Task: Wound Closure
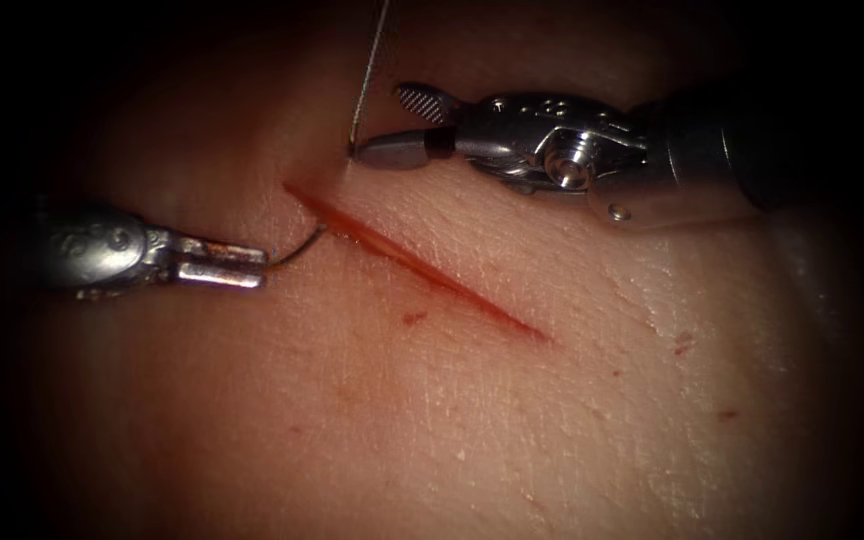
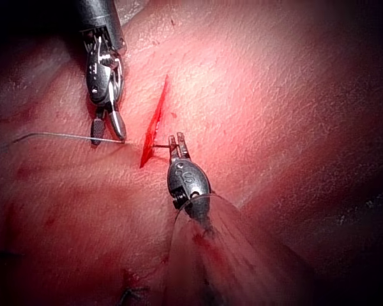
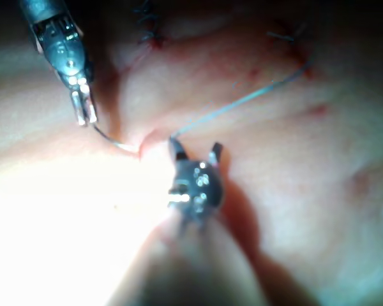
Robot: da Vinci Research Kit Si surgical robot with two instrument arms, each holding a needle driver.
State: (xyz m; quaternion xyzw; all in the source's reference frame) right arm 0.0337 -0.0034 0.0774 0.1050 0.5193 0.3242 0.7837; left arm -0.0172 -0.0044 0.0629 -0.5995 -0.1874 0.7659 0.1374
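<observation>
At nine o'clock in the endoscope view the left tool (image 1: 257, 267) comes in level, its jaws pressed together on the needle (image 1: 299, 247). It holds the needle near one end; the rest of the curve arcs toward two o'clock and goes into the tissue (image 1: 512, 420) at the left lip of the cut (image 1: 407, 258), close to the cut's upper end. Only a short dark arc shows between the jaws and the lip, so the needle is partly in the tissue.

From three o'clock the right tool (image 1: 392, 125) reaches in above the cut's upper end. Its jaws are spread and hold nothing; the lower one rests on or just over the tissue, which of the two I cannot tell. The thread (image 1: 370, 70) rises from the tissue just beside that lower jaw's tip and runs toward twelve o'clock.

The cut slants from ten o'clock down to four o'clock, lined with red fluid (image 1: 414, 318), with a few small red specks on the tissue right of it.

The left wrist view shows the needle (image 2: 158, 147) as a short bar between the left tool (image 2: 178, 143) and the cut (image 2: 154, 124). The right wrist view shows the right tool (image 3: 196, 150) with jaws spread and the thread (image 3: 242, 102) leading away from beside them.
</observation>
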